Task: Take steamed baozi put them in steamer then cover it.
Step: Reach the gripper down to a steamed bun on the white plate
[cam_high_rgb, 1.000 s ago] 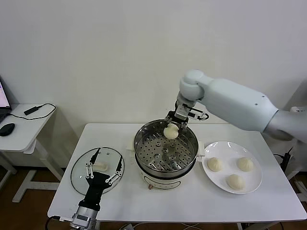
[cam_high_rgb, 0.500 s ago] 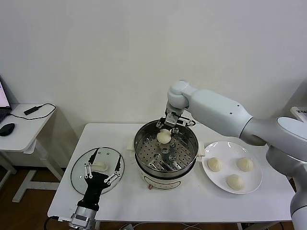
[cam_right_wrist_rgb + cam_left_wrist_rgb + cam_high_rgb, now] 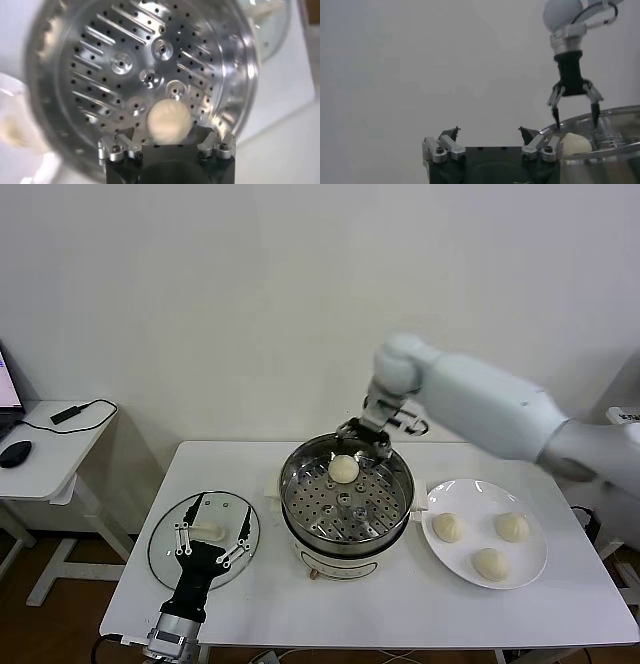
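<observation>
One baozi (image 3: 343, 468) lies on the perforated tray at the far side of the steamer (image 3: 300, 506). My right gripper (image 3: 365, 432) is open and empty just above the steamer's far rim, apart from that baozi. In the right wrist view the baozi (image 3: 169, 120) lies on the tray (image 3: 125, 60) below the open gripper (image 3: 169, 131). Three more baozi (image 3: 447, 527) sit on the white plate (image 3: 530, 569) to the right. My left gripper (image 3: 212, 529) is open and parked over the glass lid (image 3: 165, 549). The left wrist view shows my own open gripper (image 3: 489, 132) and, farther off, the right gripper (image 3: 575, 107) above the baozi (image 3: 575, 142).
The lid lies flat on the table left of the steamer, its white handle (image 3: 208, 532) between my left fingers. A side desk (image 3: 50, 449) with a mouse stands beyond the table's left edge. The wall is close behind the steamer.
My right gripper lowered the baozi into the steamer, let it go on the tray, and has lifted up and back toward the far rim. The left arm has not moved.
</observation>
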{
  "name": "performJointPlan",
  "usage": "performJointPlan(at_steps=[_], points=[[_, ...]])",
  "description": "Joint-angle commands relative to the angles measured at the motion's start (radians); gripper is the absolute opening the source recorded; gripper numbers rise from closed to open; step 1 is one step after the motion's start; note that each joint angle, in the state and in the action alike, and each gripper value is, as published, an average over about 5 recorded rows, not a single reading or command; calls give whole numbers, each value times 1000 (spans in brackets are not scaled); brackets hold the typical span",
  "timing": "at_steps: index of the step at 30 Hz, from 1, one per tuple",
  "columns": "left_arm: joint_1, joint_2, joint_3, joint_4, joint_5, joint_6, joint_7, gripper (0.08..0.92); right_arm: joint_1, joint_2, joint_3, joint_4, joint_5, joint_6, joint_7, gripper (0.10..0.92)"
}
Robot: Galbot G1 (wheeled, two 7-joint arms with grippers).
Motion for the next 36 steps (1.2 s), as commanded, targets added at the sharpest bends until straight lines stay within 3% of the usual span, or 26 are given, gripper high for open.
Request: performJointPlan(at_steps=[1,12,36], points=[[0,1,4,0,2,1,4,823,235,-295,-182,34,443,-293,-79,823],[-2,8,3,-16,3,7,6,823,127,-475,-406,64,431,-351,94,823],[3,1,-13,24,24,-21,6,823,-149,-348,-346,-14,319,-425,358,823]])
